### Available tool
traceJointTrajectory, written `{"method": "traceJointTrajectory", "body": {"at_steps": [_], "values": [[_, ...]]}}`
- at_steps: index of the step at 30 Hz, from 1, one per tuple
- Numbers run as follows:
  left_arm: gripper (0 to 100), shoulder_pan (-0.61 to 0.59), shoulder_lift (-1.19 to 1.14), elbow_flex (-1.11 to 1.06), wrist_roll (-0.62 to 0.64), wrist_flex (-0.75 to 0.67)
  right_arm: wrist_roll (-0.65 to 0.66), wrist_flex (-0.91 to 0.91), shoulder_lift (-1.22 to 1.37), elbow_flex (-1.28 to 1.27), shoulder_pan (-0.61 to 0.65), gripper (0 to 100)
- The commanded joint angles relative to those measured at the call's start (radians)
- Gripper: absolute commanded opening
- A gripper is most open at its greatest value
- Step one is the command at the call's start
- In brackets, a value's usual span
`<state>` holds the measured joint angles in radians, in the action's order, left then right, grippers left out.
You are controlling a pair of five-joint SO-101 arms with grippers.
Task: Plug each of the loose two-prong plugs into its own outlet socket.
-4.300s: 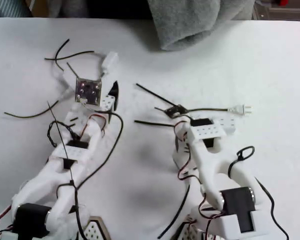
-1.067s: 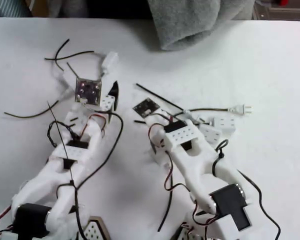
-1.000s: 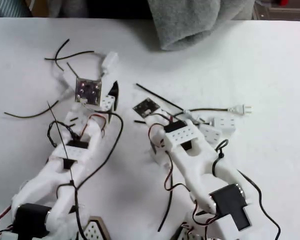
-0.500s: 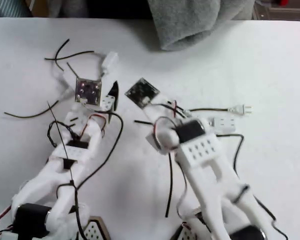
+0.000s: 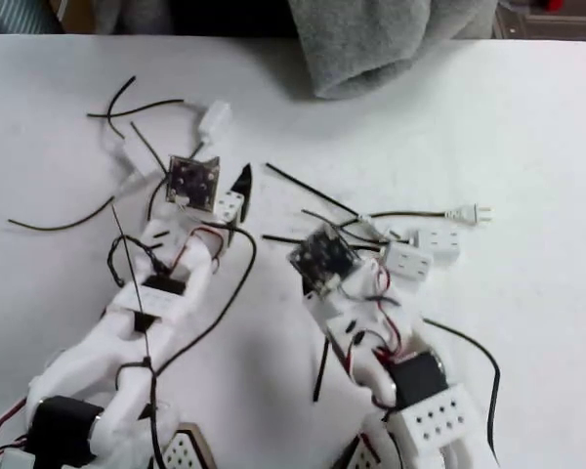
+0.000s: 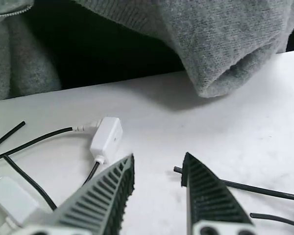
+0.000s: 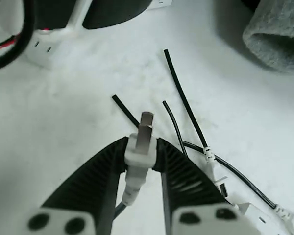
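Note:
My right gripper (image 7: 141,149) is shut on a white two-prong plug (image 7: 139,142), prongs pointing away from me over the table. In the high view the right arm (image 5: 371,342) reaches out to the middle of the table. Two white outlet sockets (image 5: 407,260) (image 5: 438,241) lie just right of its wrist. Another two-prong plug (image 5: 472,212) on a black cord lies farther right. My left gripper (image 6: 157,169) (image 5: 236,193) stands open, holding nothing. A white plug (image 6: 106,137) (image 5: 215,119) on a black cord lies on the table just beyond it.
Black cords (image 5: 308,186) cross the table between the arms and at the far left (image 5: 127,103). A grey cloth (image 5: 391,44) hangs over the back edge. A white slotted block (image 7: 44,51) sits by the other arm's gripper. The table's right side is open.
The right arm swung toward the left arm and away from the front edge with the white plug in its gripper. The left arm shifted slightly right.

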<state>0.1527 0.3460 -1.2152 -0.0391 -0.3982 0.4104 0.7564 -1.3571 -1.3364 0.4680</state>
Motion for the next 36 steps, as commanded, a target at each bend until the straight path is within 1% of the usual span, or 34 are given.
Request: {"method": "traceJointTrajectory", "body": {"at_steps": [1,4,9,12,16,18,21,27,31,33,36], "values": [[17,0.044,0.002,0.040,-0.012,-0.002,0.000,-0.110,-0.189,-0.143,-0.010,1.9],[17,0.102,0.008,0.054,-0.012,-0.005,0.000,-0.165,-0.280,-0.229,-0.008,1.9],[17,0.189,0.008,0.127,-0.012,0.002,0.000,-0.200,-0.378,-0.310,-0.012,1.9],[17,0.255,0.008,0.157,-0.012,0.003,0.000,-0.245,-0.404,-0.356,-0.013,1.9],[17,0.348,0.008,0.153,-0.012,0.006,-0.002,-0.252,-0.404,-0.358,-0.013,1.9],[17,0.380,0.007,0.149,-0.012,0.044,-0.002,-0.252,-0.407,-0.358,-0.013,1.9],[17,0.384,0.008,0.164,-0.012,0.095,-0.002,-0.252,-0.409,-0.358,-0.013,1.9],[17,0.384,0.001,0.161,-0.014,0.150,-0.002,-0.222,-0.409,-0.325,-0.013,1.9],[17,0.352,0.016,0.187,-0.014,0.144,-0.002,-0.223,-0.406,-0.328,-0.013,1.9],[17,0.328,0.045,0.204,-0.006,0.152,0.000,-0.225,-0.401,-0.330,-0.013,1.9],[17,0.323,0.120,0.193,-0.006,0.164,0.002,-0.237,-0.406,-0.344,-0.013,1.9]]}}
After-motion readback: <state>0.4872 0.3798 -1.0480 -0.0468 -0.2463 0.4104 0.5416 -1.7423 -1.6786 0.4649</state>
